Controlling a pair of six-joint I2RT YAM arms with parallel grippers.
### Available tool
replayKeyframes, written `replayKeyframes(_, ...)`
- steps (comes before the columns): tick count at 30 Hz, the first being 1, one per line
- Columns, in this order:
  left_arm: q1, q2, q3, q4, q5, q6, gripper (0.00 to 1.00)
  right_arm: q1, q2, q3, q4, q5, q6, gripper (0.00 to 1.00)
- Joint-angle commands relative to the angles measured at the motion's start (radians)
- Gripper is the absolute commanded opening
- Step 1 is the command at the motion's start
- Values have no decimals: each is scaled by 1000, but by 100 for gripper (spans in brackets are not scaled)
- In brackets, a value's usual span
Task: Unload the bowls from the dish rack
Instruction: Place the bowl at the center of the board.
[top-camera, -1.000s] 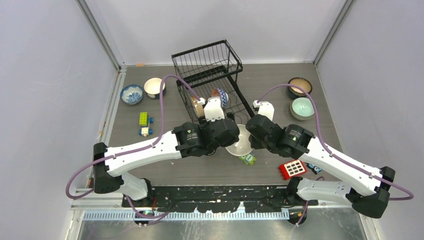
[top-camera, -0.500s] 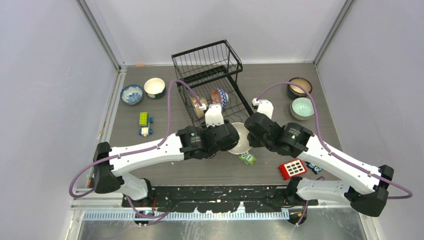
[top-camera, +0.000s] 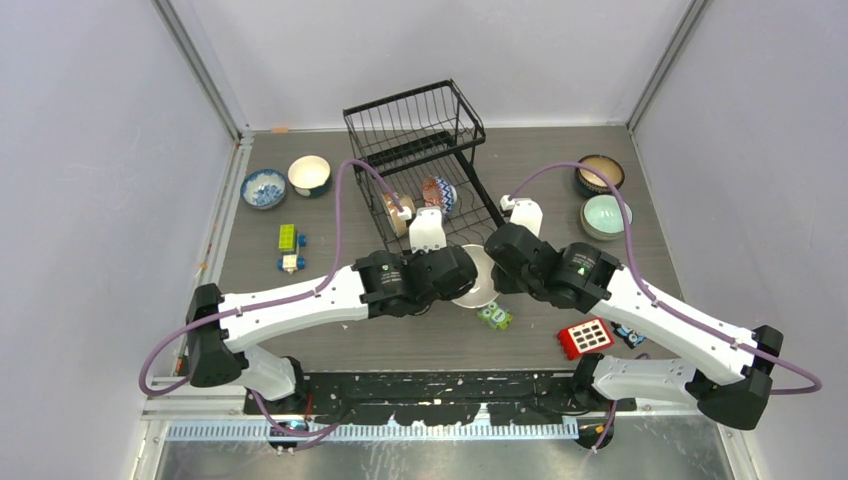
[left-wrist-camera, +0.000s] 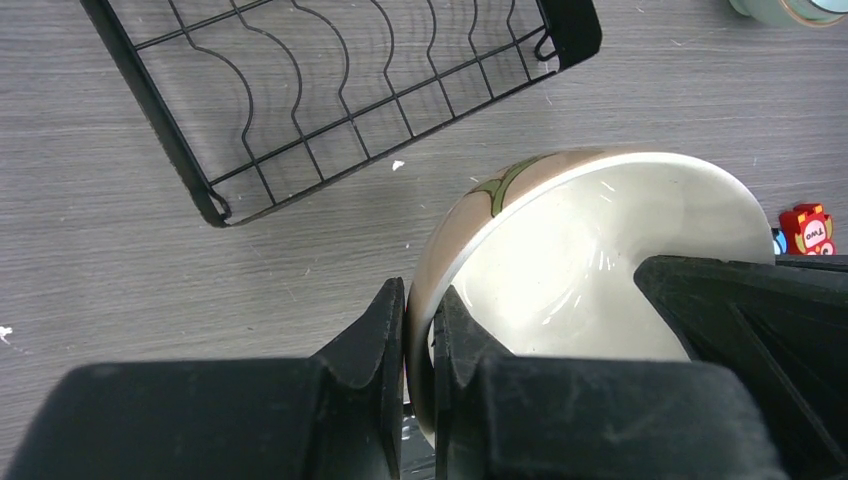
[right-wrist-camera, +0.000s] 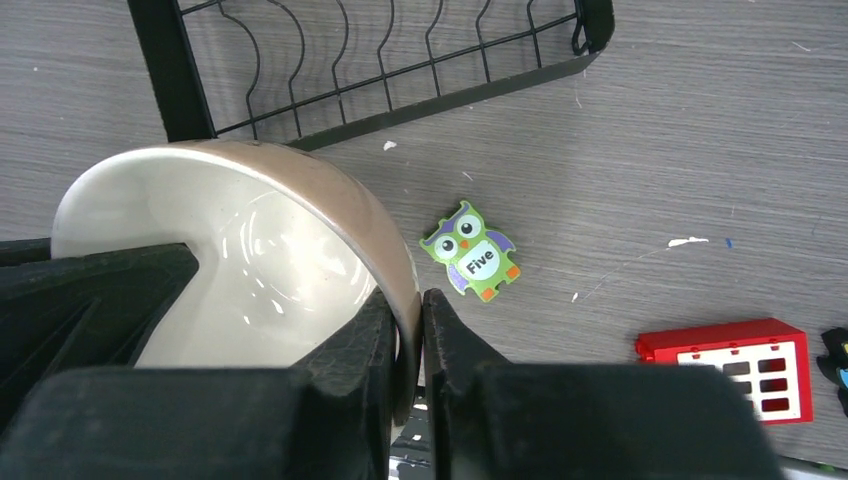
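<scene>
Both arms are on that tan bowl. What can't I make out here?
- Top view: tan bowl mostly covered by the arms; whether it touches the table is hidden.
- Top view: dish rack: lower level partly under the upper one and the arms; bowls inside can't be counted.
- Left wrist view: pale green bowl cut by the top edge.
- Right wrist view: dark toy cut by the right edge, unidentifiable.

Lab test cell: 3 blank walls (top-camera: 430, 50), alu corner posts (top-camera: 200, 70), grey tabletop (top-camera: 530, 145), arm-mount rail (top-camera: 420, 385).

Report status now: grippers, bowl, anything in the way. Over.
Left gripper shut on cream bowl rim. Right gripper shut on opposite rim. Owl block on table near bowl.
</scene>
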Motion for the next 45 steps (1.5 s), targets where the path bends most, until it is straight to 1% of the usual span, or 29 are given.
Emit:
replayKeyframes(1,12,-29,-1,18,-22,-10,0,-6,-18,70,59,20,24,27)
replayKeyframes(3,13,-32,-3,21,-22,-11,0,-11,-19,70,55,28,19,36)
replayKeyframes(6,22,-31,-5,24,-15,-10,0,-15,-13,68,51,37,9,44)
replayKeyframes(10,31,-28,-4,32,5,-16,0,-16,-5,65,52,38,-5,46)
replayKeyframes(15,38,-28,1,45,38,-44,0,-16,11,48,60,22,-9,45)
replayKeyframes(21,51,-18,9,48,101,-91,0,-17,32,38,62,12,-16,37)
replayKeyframes(27,55,-27,6,44,109,-108,0,-23,40,21,64,9,-19,30)
replayKeyframes(29,56,-30,7,45,111,-112,0,-24,41,16,66,9,-21,25)
replayKeyframes(33,60,-29,10,43,116,-116,0,-26,45,17,63,10,-30,11)
replayKeyframes(35,62,-28,12,39,117,-117,0,-27,46,20,60,11,-33,1)
replayKeyframes(36,64,-28,13,37,118,-116,0,-27,44,20,60,12,-33,1)
replayKeyframes(37,65,-29,13,37,119,-116,6,-28,42,21,58,14,-35,1)
replayKeyframes(39,66,-31,11,37,118,-113,21,-27,37,28,51,21,-38,1)
replayKeyframes(41,66,-37,6,39,117,-105,41,-29,31,39,43,31,-42,1)
replayKeyframes(43,67,-45,3,41,117,-96,63,-33,29,48,34,43,-49,1)
replayKeyframes(45,68,-62,-2,45,117,-87,96,-39,27,65,22,57,-57,1)
